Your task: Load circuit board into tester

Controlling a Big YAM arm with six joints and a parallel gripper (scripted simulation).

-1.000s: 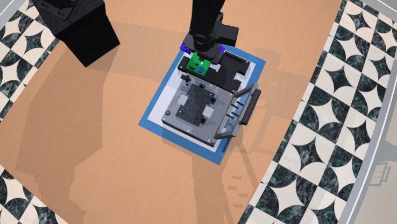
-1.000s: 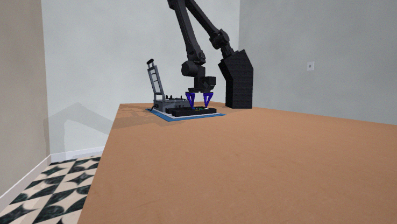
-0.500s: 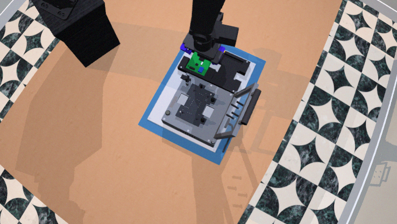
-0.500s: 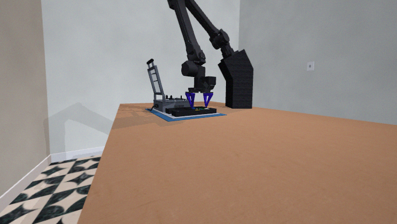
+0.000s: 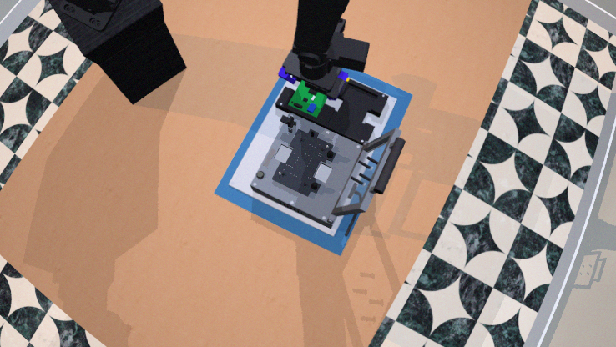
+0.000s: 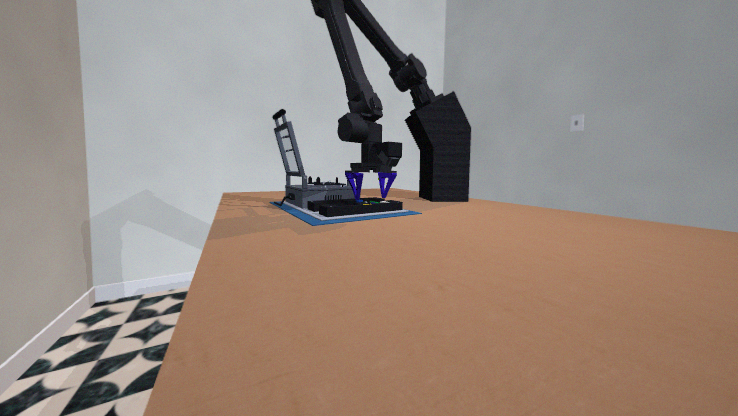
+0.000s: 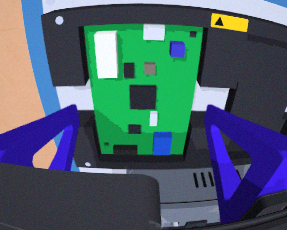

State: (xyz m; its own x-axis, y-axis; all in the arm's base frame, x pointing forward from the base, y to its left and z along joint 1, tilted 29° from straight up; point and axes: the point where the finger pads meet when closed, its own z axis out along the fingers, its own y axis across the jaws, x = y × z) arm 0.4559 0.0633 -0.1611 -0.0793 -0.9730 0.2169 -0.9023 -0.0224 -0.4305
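Note:
The green circuit board point(image 5: 300, 95) point(image 7: 110, 95) lies face up in one pocket of the black tray point(image 5: 350, 107) point(image 7: 65, 55). Its white connector point(image 7: 106, 55) is at the end away from the tester. My gripper point(image 6: 371, 198) point(image 7: 141, 112) is open and empty, pointing down, its blue fingers outside the board's two long edges near the finger recesses. The exact fingertip height is unclear. The grey tester point(image 5: 345, 157) holds no board; its posts point(image 5: 330, 154) point(image 5: 314, 185) stand on the dark plate. Its lid point(image 5: 381, 140) point(image 6: 294, 147) stands open, with a black handle point(image 5: 389, 166). The latch hook point(image 5: 289, 121) is upright.
Tray and tester stand close together on a white and blue mat point(image 5: 236, 175) point(image 6: 326, 220). The tray's other pocket is empty. The raised lid stands on the tester's far side from the black arm pedestal point(image 5: 136, 61) point(image 6: 449, 155). A yellow label point(image 7: 230, 22) is on the tray.

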